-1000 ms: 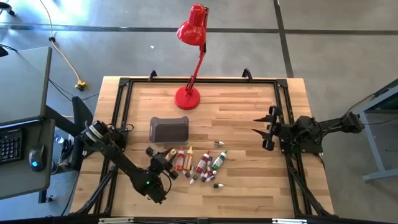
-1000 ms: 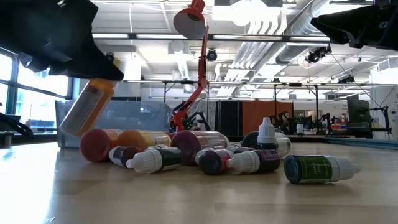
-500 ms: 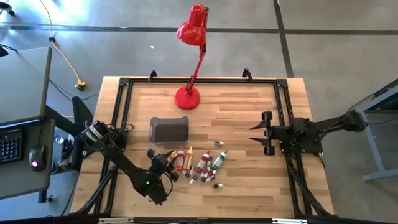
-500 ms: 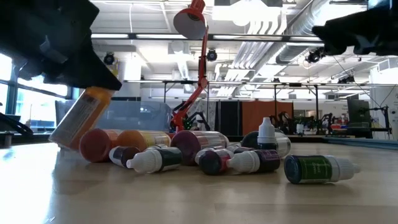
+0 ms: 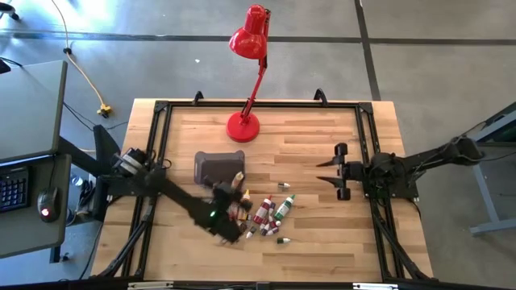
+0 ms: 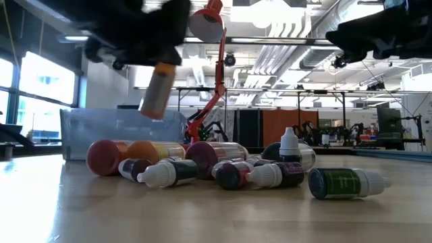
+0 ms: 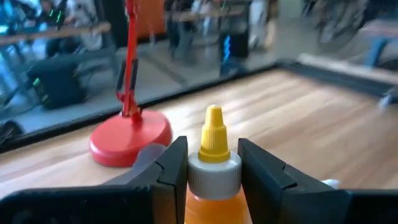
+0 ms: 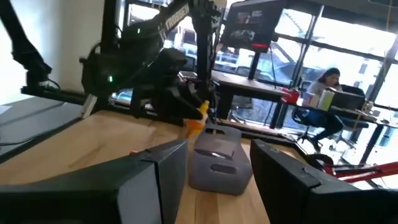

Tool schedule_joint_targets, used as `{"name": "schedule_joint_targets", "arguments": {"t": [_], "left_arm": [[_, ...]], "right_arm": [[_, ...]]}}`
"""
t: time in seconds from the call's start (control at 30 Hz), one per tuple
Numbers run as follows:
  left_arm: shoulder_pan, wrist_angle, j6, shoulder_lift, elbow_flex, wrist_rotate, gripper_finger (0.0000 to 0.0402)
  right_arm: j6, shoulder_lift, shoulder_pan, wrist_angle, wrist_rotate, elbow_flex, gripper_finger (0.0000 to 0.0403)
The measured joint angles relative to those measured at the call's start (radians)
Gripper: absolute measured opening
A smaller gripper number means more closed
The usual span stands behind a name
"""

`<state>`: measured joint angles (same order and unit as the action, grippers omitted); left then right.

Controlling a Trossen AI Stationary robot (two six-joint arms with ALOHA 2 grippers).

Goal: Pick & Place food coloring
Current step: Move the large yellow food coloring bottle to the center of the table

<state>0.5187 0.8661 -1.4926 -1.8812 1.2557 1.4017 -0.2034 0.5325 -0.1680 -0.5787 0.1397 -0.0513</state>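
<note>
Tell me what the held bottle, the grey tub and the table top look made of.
Orange bottle in the left gripper: likely soft translucent plastic, colour glowing through, with an opaque white collar and yellow tip. Grey tub: probably matte moulded plastic or silicone, with rounded corners and no shine. Table top: pale wood planks with visible grain and a light sheen.

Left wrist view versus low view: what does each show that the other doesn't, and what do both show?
Only the left wrist view shows the left claw shut on the orange bottle at its white collar, yellow tip up, and the lamp's round red base on the wood.

Only the low view shows the pile of food coloring bottles lying on the table, one white-capped bottle standing upright, the green bottle lying apart, and the lamp's shade.

Both show the held bottle, lifted clear of the pile, and the lamp's red stem.
</note>
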Motion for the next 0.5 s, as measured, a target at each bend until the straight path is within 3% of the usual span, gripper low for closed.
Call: {"name": "schedule_joint_targets", "arguments": {"t": [0.13, 0.2, 0.3, 0.4, 0.5], "left_arm": [[-0.089, -0.197, 0.453, 0.000, 0.084, -0.135, 0.0102], [-0.128, -0.373, 0.759, 0.000, 0.118, -0.215, 0.0102], [-0.189, -0.689, 1.162, -0.001, 0.129, -0.424, 0.0102], [-0.241, -0.941, 1.412, -0.001, 0.126, -0.647, 0.0102], [-0.287, -1.059, 1.561, -0.001, 0.125, -0.796, 0.0102]], "right_arm": [[0.011, 0.074, 0.000, 0.005, 0.049, -0.014, 0.0169], [-0.010, 0.101, 0.000, -0.020, 0.066, -0.018, 0.0169], [-0.037, 0.129, 0.000, -0.039, 0.071, -0.018, 0.0169], [-0.029, 0.133, 0.000, -0.053, 0.071, -0.018, 0.0170], [-0.024, 0.134, 0.000, -0.048, 0.070, -0.019, 0.0169]]}}
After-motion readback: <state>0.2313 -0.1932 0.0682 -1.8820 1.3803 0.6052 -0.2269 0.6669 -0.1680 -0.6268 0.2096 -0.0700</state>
